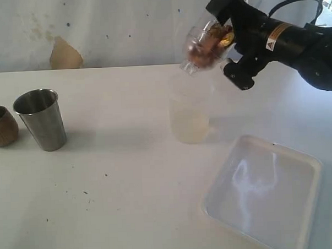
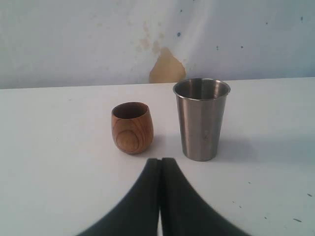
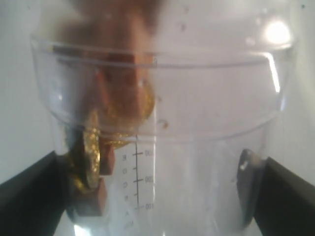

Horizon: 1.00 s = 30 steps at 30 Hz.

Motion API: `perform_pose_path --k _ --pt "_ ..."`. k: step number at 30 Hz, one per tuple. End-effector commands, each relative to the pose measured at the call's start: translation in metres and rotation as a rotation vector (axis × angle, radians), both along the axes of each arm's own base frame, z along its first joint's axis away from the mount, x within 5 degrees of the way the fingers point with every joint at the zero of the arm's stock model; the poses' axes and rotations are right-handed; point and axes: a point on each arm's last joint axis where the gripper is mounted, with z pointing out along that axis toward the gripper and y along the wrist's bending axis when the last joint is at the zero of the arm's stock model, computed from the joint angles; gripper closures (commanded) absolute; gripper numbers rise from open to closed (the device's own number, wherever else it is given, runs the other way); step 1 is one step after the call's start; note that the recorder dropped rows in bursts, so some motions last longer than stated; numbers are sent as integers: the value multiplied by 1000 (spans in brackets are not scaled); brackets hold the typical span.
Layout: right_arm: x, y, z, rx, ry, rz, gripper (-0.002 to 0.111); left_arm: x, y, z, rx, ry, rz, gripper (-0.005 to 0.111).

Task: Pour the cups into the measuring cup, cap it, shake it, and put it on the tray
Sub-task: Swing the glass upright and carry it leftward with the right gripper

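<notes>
My right gripper (image 1: 224, 38) holds the clear measuring cup (image 1: 202, 47) tilted in the air over the back of the table, shut on its sides. The cup looks blurred. Brown blocks and gold pieces (image 3: 93, 162) lie inside it beside the graduation marks (image 3: 140, 179), and a clear lid band (image 3: 206, 93) covers its rim. Black fingers (image 3: 32, 191) press both sides of the cup. The frosted whitish cup (image 1: 188, 121) stands below on the table. The steel tumbler (image 1: 40, 119) and the wooden cup (image 1: 1, 126) stand at the far left. My left gripper (image 2: 160, 160) is shut and empty, just short of the wooden cup (image 2: 131, 127) and the steel tumbler (image 2: 201, 118).
The white tray (image 1: 300, 168) lies at the front right of the white table, right of the frosted cup. A pale wall with a tan stain (image 1: 65, 54) runs behind the table.
</notes>
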Motion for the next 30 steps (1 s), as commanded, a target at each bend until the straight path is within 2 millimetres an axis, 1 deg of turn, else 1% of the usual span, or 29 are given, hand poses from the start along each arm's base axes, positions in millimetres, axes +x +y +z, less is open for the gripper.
perform_pose_path --k 1,3,4,9,10,15,21,23,25,30 --pt "-2 0 16 148 -38 12 108 0 0 -1 -2 -5 1 107" --pt "-3 1 20 281 -19 22 108 0 0 -1 -2 -5 1 107" --pt "-4 1 23 376 3 28 108 0 0 -1 -2 -5 1 107" --pt "-8 2 32 939 178 58 108 0 0 -1 -2 -5 1 107" --pt "-8 2 34 1019 204 65 108 0 0 -1 -2 -5 1 107" --pt "-8 2 32 1386 358 67 108 0 0 -1 -2 -5 1 107" --pt "-8 2 34 1937 591 89 108 0 0 -1 -2 -5 1 107" --pt "-8 2 34 2083 657 91 108 0 0 -1 -2 -5 1 107" --pt "-8 2 34 2188 706 92 108 0 0 -1 -2 -5 1 107" --pt "-8 3 33 2239 732 93 108 0 0 -1 -2 -5 1 107"
